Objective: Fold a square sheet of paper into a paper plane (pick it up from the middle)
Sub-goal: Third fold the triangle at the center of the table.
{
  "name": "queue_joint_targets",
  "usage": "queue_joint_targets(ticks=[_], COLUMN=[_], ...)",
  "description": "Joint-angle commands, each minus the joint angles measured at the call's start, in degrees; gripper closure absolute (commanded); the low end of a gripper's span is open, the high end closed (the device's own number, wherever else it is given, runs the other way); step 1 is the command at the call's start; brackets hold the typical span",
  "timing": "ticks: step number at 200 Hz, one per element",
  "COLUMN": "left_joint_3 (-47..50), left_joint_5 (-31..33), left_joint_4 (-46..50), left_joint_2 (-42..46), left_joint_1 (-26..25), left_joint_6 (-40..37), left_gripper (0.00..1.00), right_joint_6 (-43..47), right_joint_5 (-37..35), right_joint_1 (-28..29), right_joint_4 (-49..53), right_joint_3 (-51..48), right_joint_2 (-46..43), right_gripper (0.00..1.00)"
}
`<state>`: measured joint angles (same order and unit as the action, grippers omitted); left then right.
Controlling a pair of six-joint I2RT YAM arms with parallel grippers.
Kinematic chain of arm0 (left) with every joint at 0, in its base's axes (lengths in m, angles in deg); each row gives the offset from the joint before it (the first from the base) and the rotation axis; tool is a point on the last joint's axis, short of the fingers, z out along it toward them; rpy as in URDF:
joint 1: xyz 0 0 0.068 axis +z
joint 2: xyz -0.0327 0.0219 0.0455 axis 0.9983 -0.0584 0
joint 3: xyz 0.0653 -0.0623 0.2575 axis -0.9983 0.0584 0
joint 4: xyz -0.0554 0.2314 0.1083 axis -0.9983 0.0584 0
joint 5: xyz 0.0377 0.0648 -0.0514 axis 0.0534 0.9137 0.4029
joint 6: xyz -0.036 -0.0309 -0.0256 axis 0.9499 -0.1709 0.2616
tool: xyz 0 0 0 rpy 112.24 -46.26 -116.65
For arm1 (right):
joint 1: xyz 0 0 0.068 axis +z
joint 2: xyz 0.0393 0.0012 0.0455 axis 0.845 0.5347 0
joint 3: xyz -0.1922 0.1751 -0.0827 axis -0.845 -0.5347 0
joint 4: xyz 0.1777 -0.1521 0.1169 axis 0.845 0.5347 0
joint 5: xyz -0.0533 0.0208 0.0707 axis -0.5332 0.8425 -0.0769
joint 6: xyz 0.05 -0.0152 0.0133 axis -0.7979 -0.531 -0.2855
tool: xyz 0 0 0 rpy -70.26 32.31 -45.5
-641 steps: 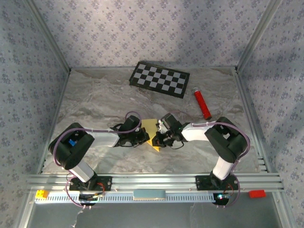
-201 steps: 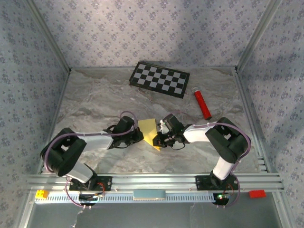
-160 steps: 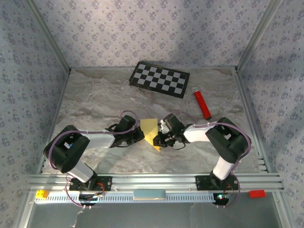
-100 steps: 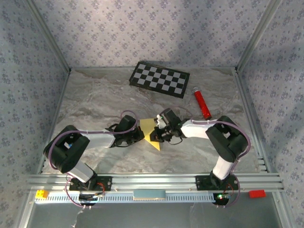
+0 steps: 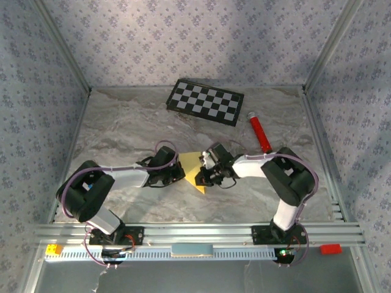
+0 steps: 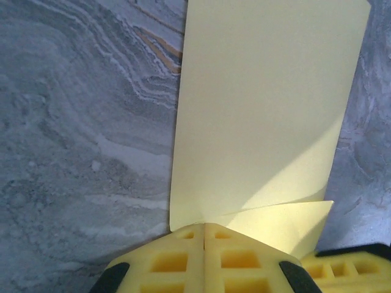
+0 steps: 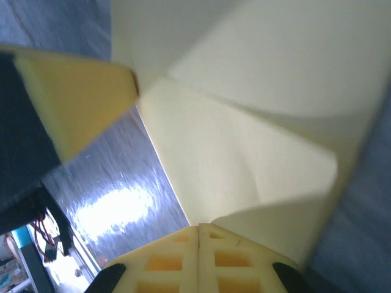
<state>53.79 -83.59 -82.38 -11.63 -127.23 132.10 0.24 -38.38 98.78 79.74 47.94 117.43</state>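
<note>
The square sheet of paper [image 5: 192,169], pale yellow and partly folded, lies on the marbled table between my two grippers. My left gripper [image 5: 178,173] is shut, its tips at the sheet's left edge. In the left wrist view the paper [image 6: 263,110] spreads away from the closed left gripper [image 6: 203,227], with a folded flap [image 6: 275,220] beside it. My right gripper [image 5: 205,174] is shut over the sheet's right side. The right wrist view has creased paper [image 7: 244,122] rising from the closed right gripper [image 7: 200,227]. The paper runs right up to both pairs of fingertips.
A black-and-white checkerboard panel [image 5: 206,102] lies at the back of the table. A red tube [image 5: 259,132] lies to the right, behind my right arm. Patterned walls enclose three sides, and a metal rail [image 5: 195,232] runs along the near edge.
My right gripper has barely moved. My left gripper has edged left, up to the sheet's edge. Both stayed shut.
</note>
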Motion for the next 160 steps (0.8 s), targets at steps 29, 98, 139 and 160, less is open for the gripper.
queue_joint_targets(ticks=[29, 98, 139, 160], left_joint_3=[0.2, 0.1, 0.2, 0.1], left_joint_5=[2.6, 1.9, 1.9, 1.8], left_joint_4=[5.0, 5.2, 5.4, 5.3], left_joint_2=[-2.5, -2.1, -1.8, -1.5], left_joint_1=[0.2, 0.0, -0.1, -0.1], left_joint_6=[-0.6, -0.9, -0.8, -0.6], left_gripper=[1.00, 1.00, 1.00, 1.00], right_joint_6=[1.8, 4.0, 3.1, 2.7], right_joint_5=[0.6, -0.2, 2.2, 2.0], right_joint_1=[-1.7, -1.9, -1.4, -1.0], right_joint_4=[2.0, 6.1, 3.7, 3.9], right_joint_3=[-8.6, -5.0, 1.1, 2.8], right_joint_2=[-7.0, -13.0, -6.0, -1.9], right_gripper=[0.95, 0.95, 0.95, 0.96])
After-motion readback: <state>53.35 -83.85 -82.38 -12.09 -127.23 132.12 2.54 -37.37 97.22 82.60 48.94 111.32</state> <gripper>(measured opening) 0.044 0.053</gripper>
